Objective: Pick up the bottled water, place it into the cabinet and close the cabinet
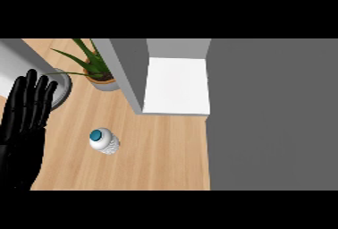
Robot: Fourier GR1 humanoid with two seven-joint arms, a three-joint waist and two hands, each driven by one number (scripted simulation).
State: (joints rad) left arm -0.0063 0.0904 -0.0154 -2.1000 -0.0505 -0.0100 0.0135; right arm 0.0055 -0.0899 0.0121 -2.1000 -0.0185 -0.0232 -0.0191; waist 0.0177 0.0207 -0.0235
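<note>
Bottled water (103,141) stands upright on the worktop (158,152), untouched, near the open cabinet (177,85). Left hand (26,112) rests released at the left edge. Pickup has not begun; next comes reaching and grasping it.

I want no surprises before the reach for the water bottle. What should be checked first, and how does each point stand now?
1. White water bottle with a blue cap upright on the wooden counter: ok.
2. Counter around the bottle free of obstacles: ok.
3. Left black hand open, holding nothing: ok.
4. Right hand in view: not ok, it does not show.
5. White cabinet open, floor bare: ok.
6. Potted green plant apart from the bottle: ok.
</note>
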